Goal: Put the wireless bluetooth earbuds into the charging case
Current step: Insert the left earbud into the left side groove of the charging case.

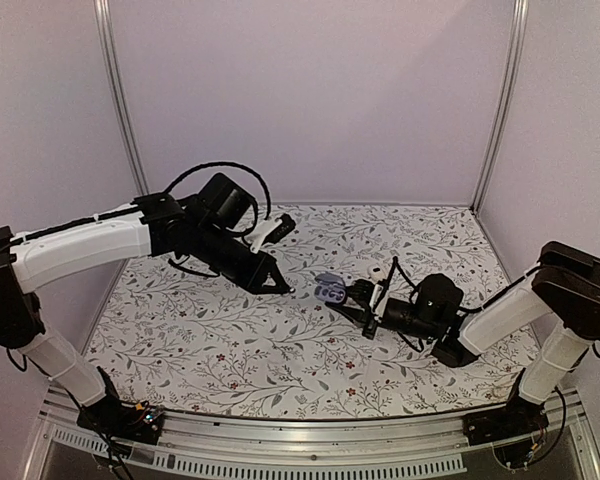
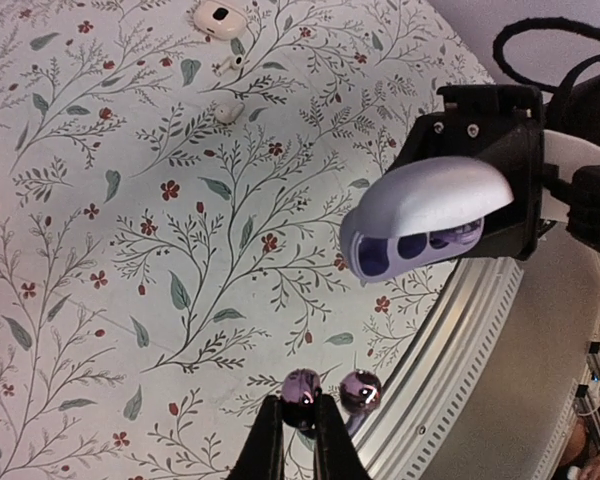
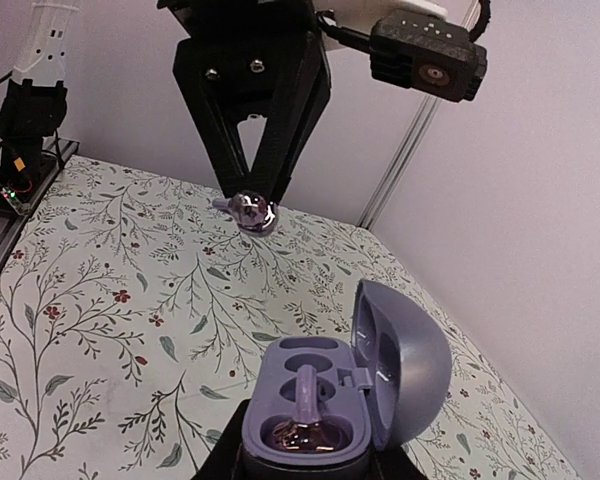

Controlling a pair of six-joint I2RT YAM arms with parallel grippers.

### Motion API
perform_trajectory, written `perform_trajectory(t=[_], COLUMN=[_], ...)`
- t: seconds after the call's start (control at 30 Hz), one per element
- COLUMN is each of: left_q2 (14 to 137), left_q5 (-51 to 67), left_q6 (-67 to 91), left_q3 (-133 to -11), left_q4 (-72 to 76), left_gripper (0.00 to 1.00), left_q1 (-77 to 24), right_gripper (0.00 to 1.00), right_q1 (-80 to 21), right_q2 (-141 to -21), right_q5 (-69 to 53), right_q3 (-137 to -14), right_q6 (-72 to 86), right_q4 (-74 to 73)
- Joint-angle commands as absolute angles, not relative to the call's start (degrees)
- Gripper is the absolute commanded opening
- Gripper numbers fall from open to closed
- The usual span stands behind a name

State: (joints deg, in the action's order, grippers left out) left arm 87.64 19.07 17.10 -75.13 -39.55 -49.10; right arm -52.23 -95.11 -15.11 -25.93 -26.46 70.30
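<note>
The left gripper (image 1: 278, 286) is clamped on an earbud (image 3: 252, 212) in the air near the open case (image 3: 310, 400), which the right gripper (image 1: 357, 295) clamps, with a second earbud (image 3: 303, 398) seated inside.

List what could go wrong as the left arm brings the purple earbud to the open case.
1. The purple earbud is pinched only at the very tips of the left gripper; it could slip or twist.
2. The right gripper holds the charging case in the air, so a push may tilt it.
3. The open lid stands beside the empty slot; the fingers might knock it.
</note>
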Motion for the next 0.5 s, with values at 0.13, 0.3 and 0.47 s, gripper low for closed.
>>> perform_trajectory(t=[0.13, 0.3, 0.47], left_q2=[91.73, 93.35, 94.41], left_q5=[20.91, 20.82, 20.84], left_q6=[15.00, 14.66, 14.42], left_q3=[-78.74, -80.82, -81.77], left_q4=[-41.00, -41.47, -41.72], left_gripper=[0.00, 0.00, 0.00], left_q1=[-49.82, -49.96, -50.32], right_gripper=[0.00, 0.00, 0.00], right_q1=[-53.89, -54.59, -54.58], right_q2=[-99.55, -101.11, -101.66], right_q5=[-14.99, -14.34, -14.63], right_q3=[-29.46, -30.30, -30.77], right_q6=[-28.15, -28.61, -28.30], right_q4=[75.19, 74.33, 73.72])
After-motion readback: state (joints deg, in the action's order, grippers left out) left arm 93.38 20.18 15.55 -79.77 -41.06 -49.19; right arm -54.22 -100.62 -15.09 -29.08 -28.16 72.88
